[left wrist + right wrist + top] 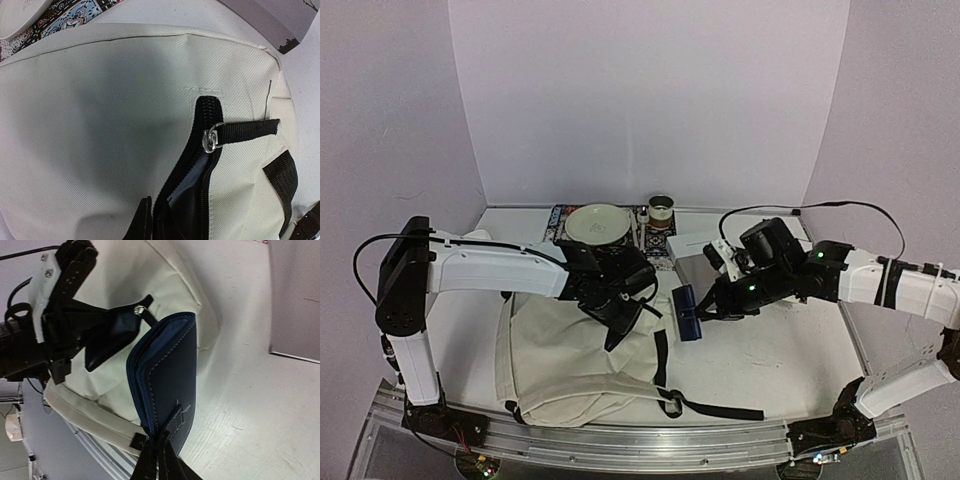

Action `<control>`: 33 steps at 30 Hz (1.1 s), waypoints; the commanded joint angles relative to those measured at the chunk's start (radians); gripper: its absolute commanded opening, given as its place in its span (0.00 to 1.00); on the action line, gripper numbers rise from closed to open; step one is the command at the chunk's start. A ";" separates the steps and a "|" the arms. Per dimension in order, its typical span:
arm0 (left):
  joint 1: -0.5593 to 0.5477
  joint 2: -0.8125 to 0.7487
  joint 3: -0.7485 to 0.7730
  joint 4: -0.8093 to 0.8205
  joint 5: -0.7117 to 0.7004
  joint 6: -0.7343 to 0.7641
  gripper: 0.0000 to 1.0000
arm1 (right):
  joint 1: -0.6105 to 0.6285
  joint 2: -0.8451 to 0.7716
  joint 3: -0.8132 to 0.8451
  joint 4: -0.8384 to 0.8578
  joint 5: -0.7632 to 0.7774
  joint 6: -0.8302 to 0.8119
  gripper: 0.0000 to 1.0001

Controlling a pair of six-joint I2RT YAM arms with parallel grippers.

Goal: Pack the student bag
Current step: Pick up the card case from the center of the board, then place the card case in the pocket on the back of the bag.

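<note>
The student bag point(570, 350), cream with black straps, lies flat at the near left. My left gripper point(620, 312) is shut on the black zip edge of the bag and holds the opening apart; in the left wrist view its fingertips point(145, 222) pinch that edge below the silver zip pull point(212, 138), with grey lining showing. My right gripper point(708, 308) is shut on a dark blue wallet point(687, 312) and holds it upright just right of the bag's opening. In the right wrist view the wallet point(170, 375) hangs before the bag point(165, 285).
A pale plate point(597, 222) rests on a patterned mat point(558, 222) at the back. A small cup point(661, 209) and a white box point(688, 243) stand beside them. A grey book point(295, 295) lies right of the wallet. A black strap point(715, 404) trails along the front edge.
</note>
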 commanded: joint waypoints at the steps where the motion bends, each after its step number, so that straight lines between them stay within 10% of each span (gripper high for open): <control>1: 0.002 -0.060 0.055 0.059 0.029 0.015 0.00 | 0.000 0.005 -0.056 0.276 -0.206 0.142 0.00; 15: 0.003 -0.086 0.080 0.084 0.030 0.004 0.00 | 0.001 0.226 -0.241 0.961 -0.393 0.534 0.00; 33: 0.002 -0.168 -0.029 0.192 0.074 -0.011 0.00 | -0.027 0.426 -0.280 1.044 -0.324 0.609 0.05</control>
